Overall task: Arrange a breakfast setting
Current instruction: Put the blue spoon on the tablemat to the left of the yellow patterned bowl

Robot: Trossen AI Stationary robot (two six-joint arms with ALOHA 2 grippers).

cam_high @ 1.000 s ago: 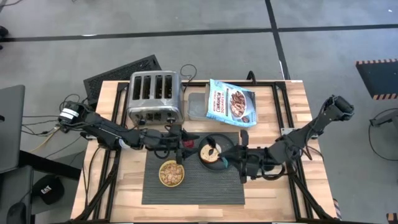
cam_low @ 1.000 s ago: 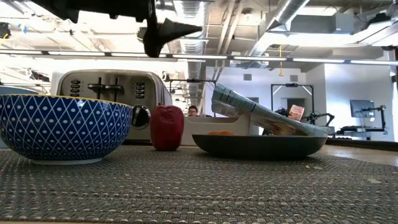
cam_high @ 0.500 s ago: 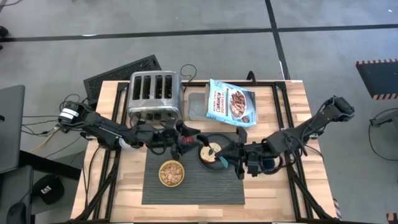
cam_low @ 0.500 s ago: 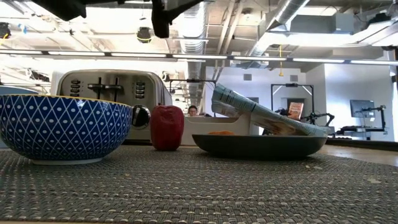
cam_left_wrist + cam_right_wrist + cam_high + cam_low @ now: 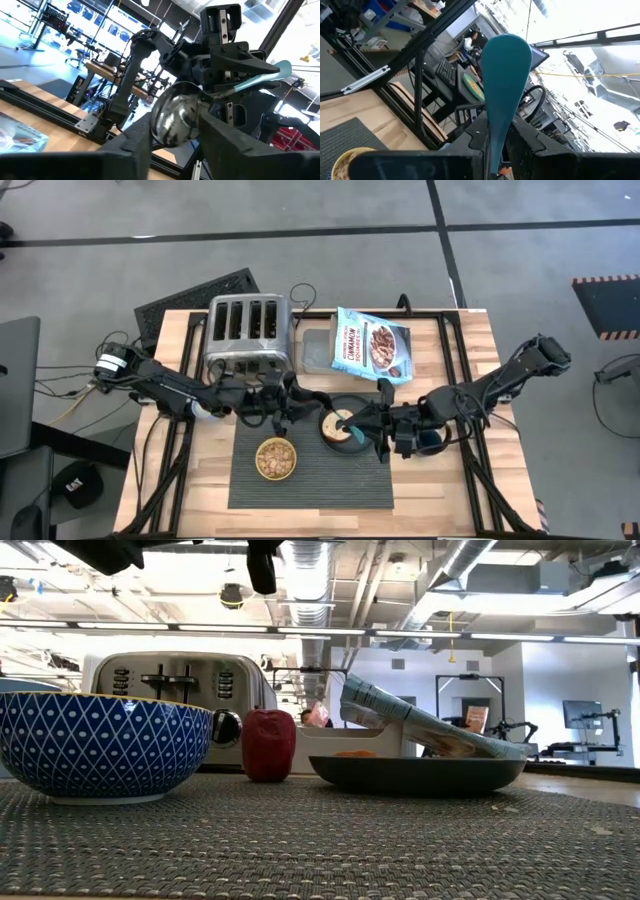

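Placemat [image 5: 320, 480]: small blue patterned bowl [image 5: 275, 459] on it.
Blue-handled spoon [image 5: 175, 117]: in mid-air over the tabletop, between both arms.
Left gripper [image 5: 288, 402]: jaws, wide a second ago, are now closing on the spoon's steel bowl.
Right gripper [image 5: 378, 423]: jaws clamp the handle.
Meaning: probably a handover; the right gripper releases next.

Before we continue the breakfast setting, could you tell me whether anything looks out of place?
The cereal box lies flat and askew on the table rather than standing. The blue-handled spoon is off the placemat, in mid-air: the right end effector grips its handle while the left end effector is at its bowl.
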